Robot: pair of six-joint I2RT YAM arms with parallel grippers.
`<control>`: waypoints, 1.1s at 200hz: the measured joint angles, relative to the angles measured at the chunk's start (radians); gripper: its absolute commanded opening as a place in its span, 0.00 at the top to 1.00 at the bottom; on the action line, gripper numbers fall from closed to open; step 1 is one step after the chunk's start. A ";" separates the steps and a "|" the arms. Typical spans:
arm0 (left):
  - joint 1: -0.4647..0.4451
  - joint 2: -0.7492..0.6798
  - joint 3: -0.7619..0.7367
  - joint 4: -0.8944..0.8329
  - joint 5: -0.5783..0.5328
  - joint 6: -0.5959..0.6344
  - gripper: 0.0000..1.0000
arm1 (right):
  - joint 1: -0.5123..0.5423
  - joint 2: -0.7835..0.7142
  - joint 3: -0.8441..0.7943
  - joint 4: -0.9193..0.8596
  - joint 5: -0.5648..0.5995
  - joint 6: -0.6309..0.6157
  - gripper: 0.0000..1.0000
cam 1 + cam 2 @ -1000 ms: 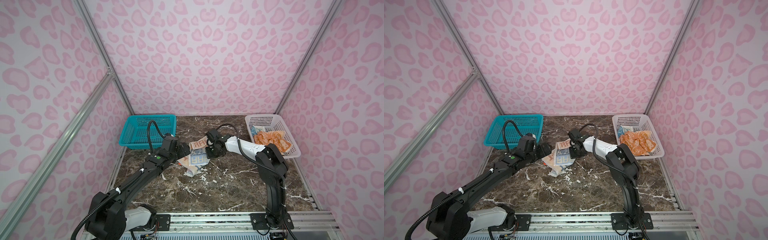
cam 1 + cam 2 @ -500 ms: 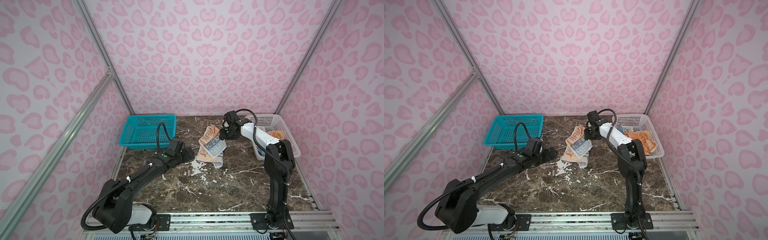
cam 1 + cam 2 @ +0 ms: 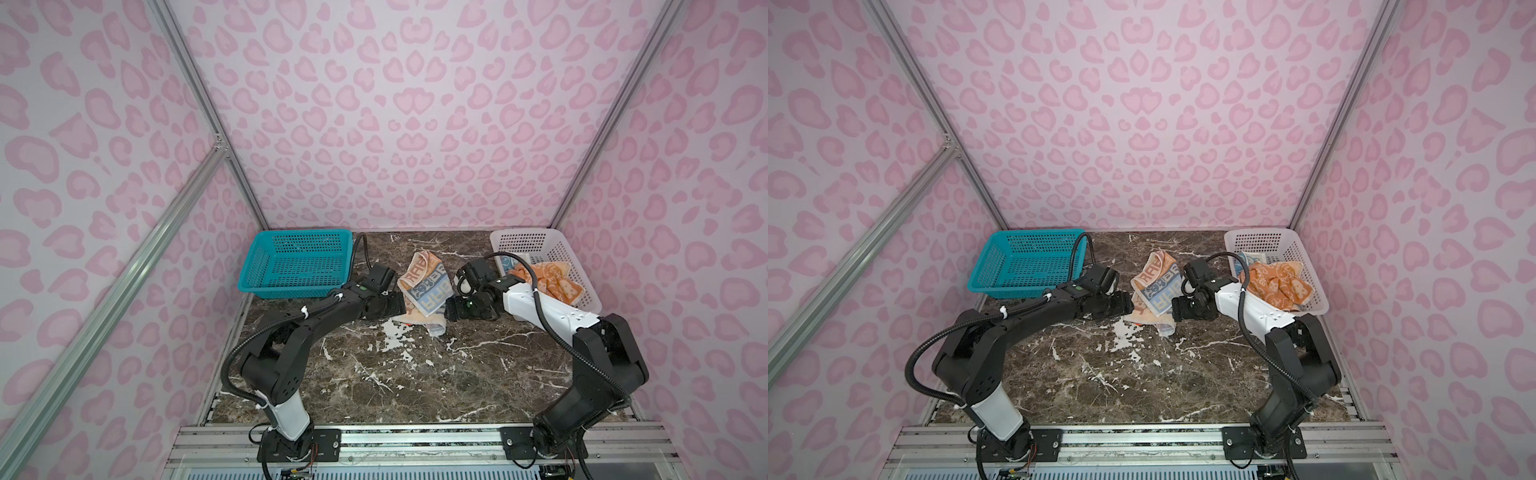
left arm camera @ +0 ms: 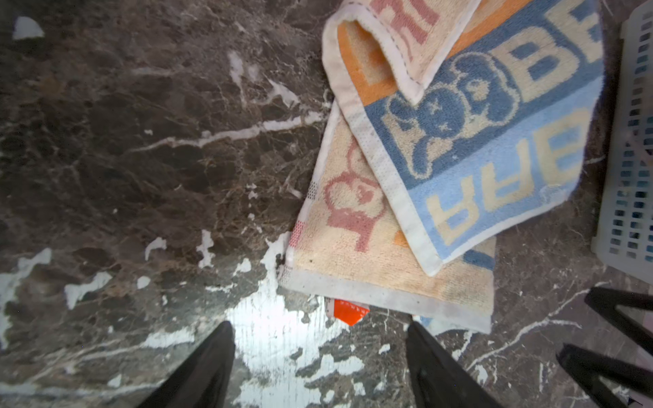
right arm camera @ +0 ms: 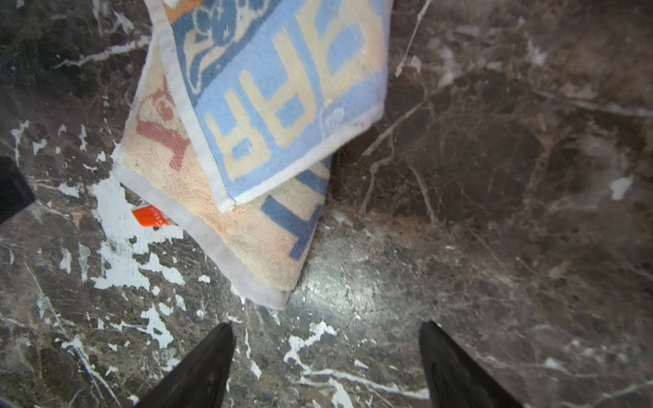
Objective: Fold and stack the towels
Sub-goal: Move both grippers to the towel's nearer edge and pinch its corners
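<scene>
On table (image 3: 415, 374), between left gripper (image 4: 319, 328) and right gripper (image 5: 327, 326), both spread and empty: cream towel (image 3: 424, 286), crumpled. In white basket (image 3: 519, 241): orange towel (image 3: 548, 282), seemingly blue towel (image 3: 508, 263) behind.

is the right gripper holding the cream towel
No, the right gripper stands open over the table with the cream towel lying outside its jaws.

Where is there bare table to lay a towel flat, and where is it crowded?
Bare: the front half of the table, between the cream towel and the front rail. Crowded: mid-table, where the open left gripper and right gripper flank that towel; the white basket holds the orange towel.
</scene>
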 measured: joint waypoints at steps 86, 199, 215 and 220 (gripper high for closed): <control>-0.047 0.217 0.185 -0.167 -0.083 0.076 0.35 | -0.027 -0.048 -0.083 0.072 -0.034 0.017 0.15; -0.084 0.312 0.253 -0.200 -0.243 0.121 0.79 | -0.041 -0.085 -0.126 0.117 -0.060 0.032 0.13; -0.096 0.312 0.244 -0.178 -0.261 0.119 0.86 | -0.044 -0.083 -0.130 0.119 -0.060 0.035 0.13; -0.099 0.312 0.241 -0.171 -0.264 0.119 0.87 | -0.045 -0.082 -0.132 0.121 -0.060 0.036 0.13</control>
